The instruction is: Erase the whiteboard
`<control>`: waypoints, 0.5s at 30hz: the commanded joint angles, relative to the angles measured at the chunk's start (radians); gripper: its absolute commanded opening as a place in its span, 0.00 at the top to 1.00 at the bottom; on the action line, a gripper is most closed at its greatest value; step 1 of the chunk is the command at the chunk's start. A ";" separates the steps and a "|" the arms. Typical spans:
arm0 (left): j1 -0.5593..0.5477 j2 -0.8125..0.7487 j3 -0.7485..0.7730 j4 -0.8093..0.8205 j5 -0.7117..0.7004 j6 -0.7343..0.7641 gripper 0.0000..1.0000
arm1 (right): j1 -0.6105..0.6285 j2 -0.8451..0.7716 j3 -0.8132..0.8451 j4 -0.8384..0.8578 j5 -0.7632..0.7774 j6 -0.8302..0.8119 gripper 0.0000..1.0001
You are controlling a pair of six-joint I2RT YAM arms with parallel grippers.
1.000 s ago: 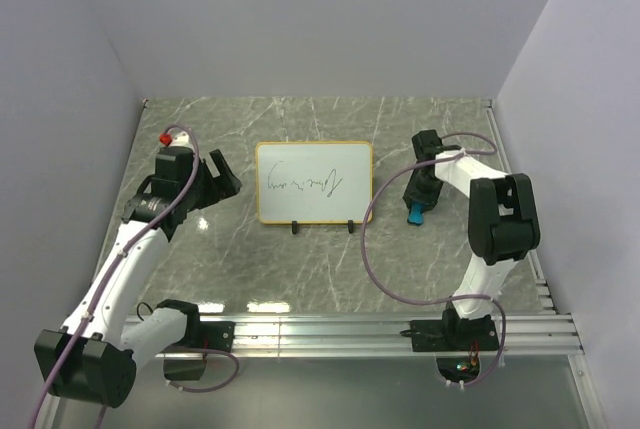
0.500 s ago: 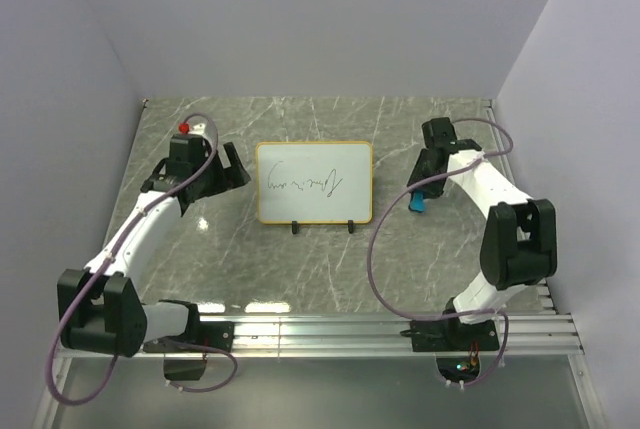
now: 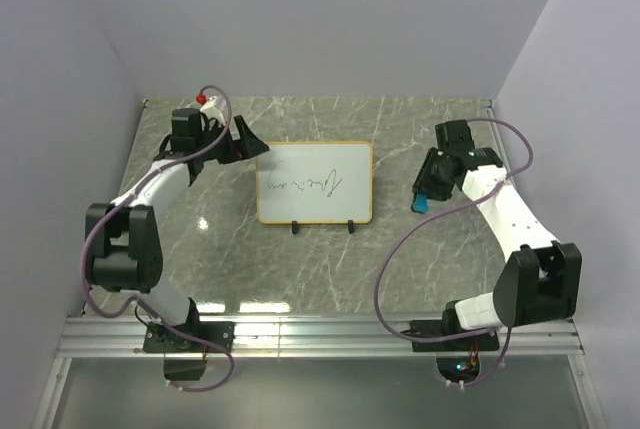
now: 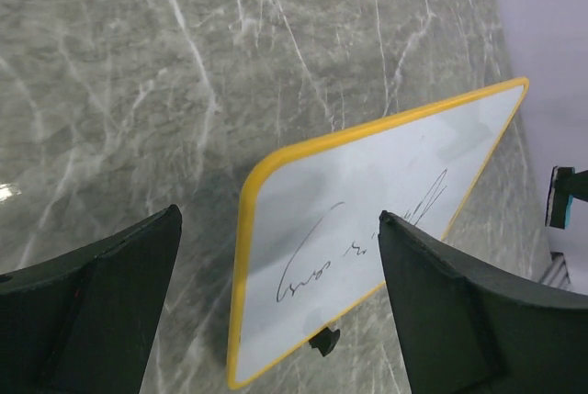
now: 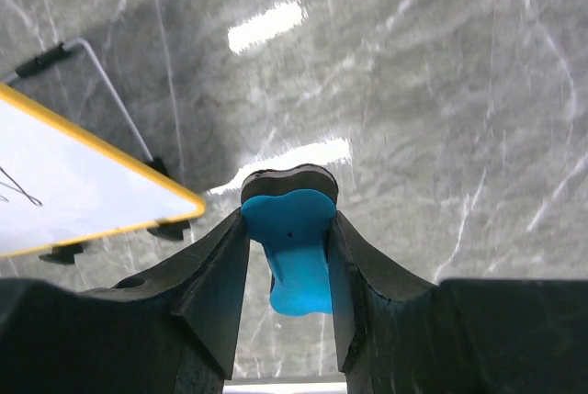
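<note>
Right gripper [image 5: 288, 219] is pinched tight on the blue eraser [image 5: 296, 265], whose pad pokes out past the fingertips. It hangs over bare table [image 3: 300, 259], just off the board's right edge and not yet touching the board [image 3: 314, 184].

Left gripper [image 4: 278, 219] has its jaws wide with nothing in them. It sits at the board's top-left corner, and the yellow frame shows between the two fingers. I can't tell whether it is touching.

The board stands mid-table on its little black feet [image 3: 295, 228], with the black scribble [image 3: 305, 186] running across the middle, so nothing is wiped yet.

The job now looks like bracing, then wiping. The left jaws should close on the frame only, clear of the white face, because a board this light will likely skate under pressure. The right should bring the pad in flat, land it just past one end of the scribble and sweep along the line.
</note>
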 commanded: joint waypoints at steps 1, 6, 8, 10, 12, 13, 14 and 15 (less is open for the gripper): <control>0.003 0.054 0.061 0.094 0.112 -0.012 0.07 | 0.007 -0.047 -0.025 -0.027 -0.008 0.011 1.00; 0.003 0.152 0.113 0.099 0.168 -0.005 0.09 | 0.006 -0.075 -0.037 -0.042 -0.002 0.010 1.00; 0.003 0.175 0.121 0.105 0.190 -0.014 0.10 | 0.006 -0.090 -0.049 -0.048 0.030 0.013 1.00; 0.001 0.201 0.122 0.125 0.224 -0.032 0.14 | 0.004 -0.104 -0.063 -0.048 0.037 0.016 1.00; -0.002 0.209 0.121 0.140 0.248 -0.040 0.22 | 0.007 -0.115 -0.069 -0.045 0.038 0.025 1.00; -0.004 0.207 0.119 0.144 0.253 -0.046 0.25 | 0.007 -0.122 -0.072 -0.044 0.037 0.027 1.00; -0.008 0.206 0.116 0.144 0.256 -0.046 0.29 | 0.006 -0.125 -0.072 -0.039 0.031 0.028 1.00; -0.010 0.194 0.109 0.142 0.253 -0.046 0.35 | 0.006 -0.127 -0.074 -0.032 0.029 0.034 1.00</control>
